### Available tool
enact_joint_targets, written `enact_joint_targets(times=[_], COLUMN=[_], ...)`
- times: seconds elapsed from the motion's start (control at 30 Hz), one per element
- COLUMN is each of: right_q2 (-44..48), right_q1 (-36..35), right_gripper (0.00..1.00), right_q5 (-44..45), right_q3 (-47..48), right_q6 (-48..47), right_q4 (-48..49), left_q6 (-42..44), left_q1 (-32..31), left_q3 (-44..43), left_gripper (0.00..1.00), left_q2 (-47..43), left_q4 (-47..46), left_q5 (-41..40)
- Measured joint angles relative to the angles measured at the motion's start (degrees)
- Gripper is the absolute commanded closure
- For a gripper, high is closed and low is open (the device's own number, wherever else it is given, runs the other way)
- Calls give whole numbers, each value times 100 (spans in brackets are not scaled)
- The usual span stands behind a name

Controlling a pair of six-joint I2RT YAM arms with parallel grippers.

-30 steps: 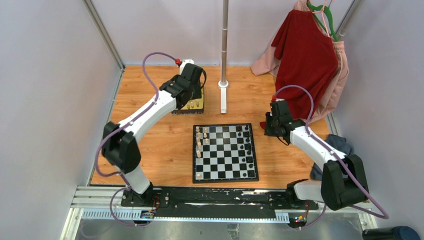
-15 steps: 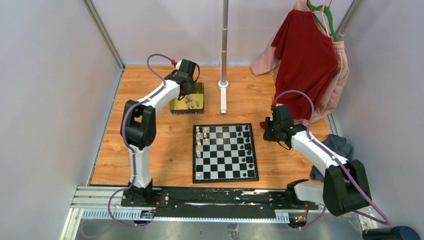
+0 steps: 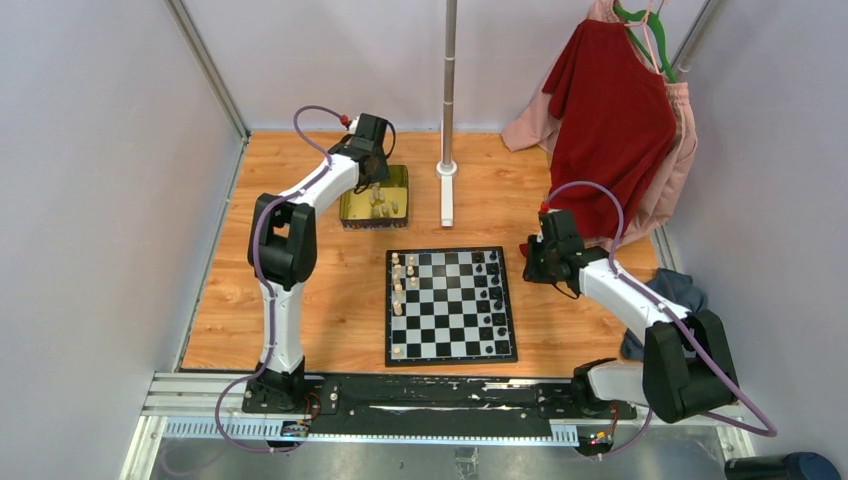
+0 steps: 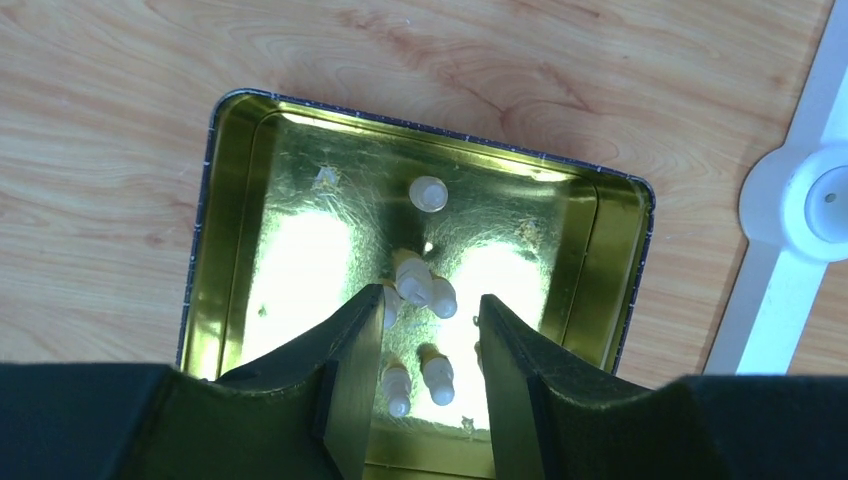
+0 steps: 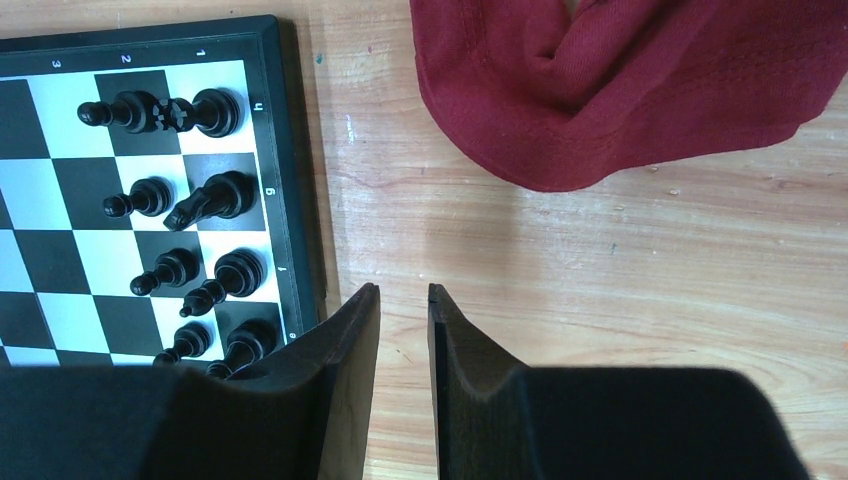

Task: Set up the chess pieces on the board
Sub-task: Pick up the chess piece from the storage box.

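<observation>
The left end effector (image 4: pixel 432 297) hangs half-open and empty over pale pieces (image 4: pixel 428 192) in the tin (image 4: pixel 215 200), likely to pick one for the board (image 3: pixel 451 359), while the right end effector (image 5: pixel 402 290), slightly open and empty, waits beside it.

Robot lab test cell here: plain pale panel walls (image 3: pixel 90 200) L & R, alu rail (image 3: pixel 190 392) along bottom w/ robot arms (image 3: pixel 283 240) bolted on, wood tabletop (image 3: pixel 330 290) mid-frame, pole (image 3: pixel 449 90) top centre.

Bare tabletop (image 3: pixel 340 300) left of the board (image 3: pixel 450 300); pole foot (image 3: pixel 446 205) just beside the gold tin (image 3: pixel 347 215).
</observation>
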State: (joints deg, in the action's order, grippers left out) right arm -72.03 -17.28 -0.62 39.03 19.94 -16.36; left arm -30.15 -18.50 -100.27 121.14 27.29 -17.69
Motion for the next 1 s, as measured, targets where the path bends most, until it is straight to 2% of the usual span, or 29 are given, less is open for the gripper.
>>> enact_joint_targets(times=[1.0], right_q2=[-212], right_q1=[0], right_gripper=[71], right_q5=[-131], right_q3=[0], right_q6=[4], right_q4=[114], left_q6=[0], left_q1=[0], left_q3=[-35], left_gripper=[59], left_q2=[376], left_q4=[7], left_q5=[120])
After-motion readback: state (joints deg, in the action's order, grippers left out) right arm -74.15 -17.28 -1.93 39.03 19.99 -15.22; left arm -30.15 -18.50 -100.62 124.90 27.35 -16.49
